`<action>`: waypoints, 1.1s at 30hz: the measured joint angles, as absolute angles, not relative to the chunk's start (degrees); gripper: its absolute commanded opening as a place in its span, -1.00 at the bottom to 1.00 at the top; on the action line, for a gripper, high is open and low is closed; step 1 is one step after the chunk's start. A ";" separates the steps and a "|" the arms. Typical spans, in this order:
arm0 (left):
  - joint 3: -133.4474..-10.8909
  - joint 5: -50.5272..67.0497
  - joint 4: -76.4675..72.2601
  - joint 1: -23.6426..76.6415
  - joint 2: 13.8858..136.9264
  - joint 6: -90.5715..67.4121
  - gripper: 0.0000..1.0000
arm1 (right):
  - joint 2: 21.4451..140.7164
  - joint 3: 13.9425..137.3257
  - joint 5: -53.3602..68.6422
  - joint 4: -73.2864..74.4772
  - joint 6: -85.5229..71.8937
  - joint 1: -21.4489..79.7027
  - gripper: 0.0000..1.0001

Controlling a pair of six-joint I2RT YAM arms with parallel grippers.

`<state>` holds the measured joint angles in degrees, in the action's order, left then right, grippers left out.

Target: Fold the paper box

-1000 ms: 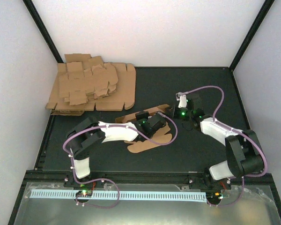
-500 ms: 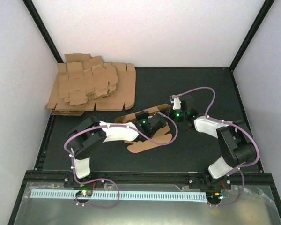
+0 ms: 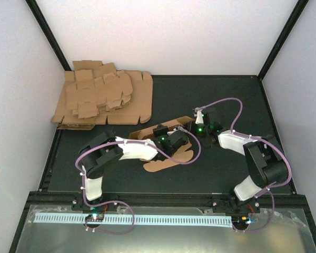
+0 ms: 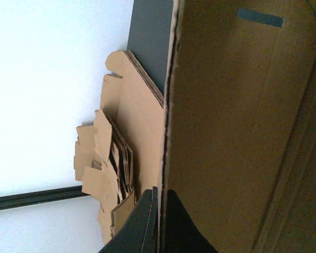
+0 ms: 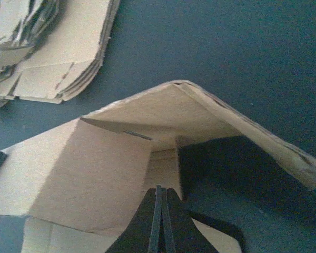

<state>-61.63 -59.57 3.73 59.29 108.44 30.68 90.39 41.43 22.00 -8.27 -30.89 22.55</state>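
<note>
at table (image 3: 226, 168) centre, left pincer (image 4: 161, 199) pinching paper box (image 4: 231, 132) edge; right pincer (image 5: 159, 193) pressed together.

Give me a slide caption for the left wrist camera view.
Left gripper pinching an edge of the plain brown cardboard paper box, brown cardboard sheet pile behind.

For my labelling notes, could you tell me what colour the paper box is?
The paper box is plain brown; left wrist view.

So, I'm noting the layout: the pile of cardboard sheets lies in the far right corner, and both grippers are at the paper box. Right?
No: the pile of cardboard sheets lies in the far left corner, as the top view shows. The left gripper and right gripper are indeed at the paper box.
</note>
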 measured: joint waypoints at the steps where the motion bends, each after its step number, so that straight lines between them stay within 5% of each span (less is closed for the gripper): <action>1: -61.54 -59.61 3.60 59.33 108.44 30.65 -0.97 | 90.45 41.45 21.28 -7.84 -30.74 22.55 -0.96; 33: -59.72 -60.25 -0.05 59.77 108.33 30.68 -0.97 | 100.97 52.23 20.82 3.75 -18.24 23.51 -0.95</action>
